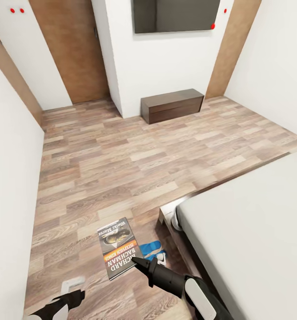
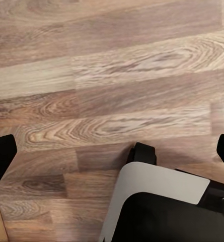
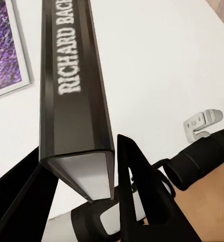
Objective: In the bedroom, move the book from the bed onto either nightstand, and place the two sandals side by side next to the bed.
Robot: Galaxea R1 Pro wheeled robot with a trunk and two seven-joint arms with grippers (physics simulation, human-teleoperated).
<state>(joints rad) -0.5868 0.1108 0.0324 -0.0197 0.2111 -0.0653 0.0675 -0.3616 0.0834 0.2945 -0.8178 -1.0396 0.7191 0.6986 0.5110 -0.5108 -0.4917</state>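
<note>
Right tool (image 1: 137,261) is clamped on the book (image 1: 118,248) by its lower edge, held above the floor at nine o'clock of the bed (image 1: 250,231). Thin grip: book may pivot or slip. Left tool (image 1: 70,297) stands open.

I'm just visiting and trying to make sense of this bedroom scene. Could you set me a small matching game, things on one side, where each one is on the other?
Things:
1. grey-black paperback book with orange band
2. bright blue flip-flop sandals
3. long low dark brown wood cabinet
4. dark flat wall screen

Places:
A. on the wood floor beside the bed's corner
B. high on the white far wall
C. clamped between the right gripper's fingers
D. on the floor against the far wall

Pairs: 1-C, 2-A, 3-D, 4-B
</note>
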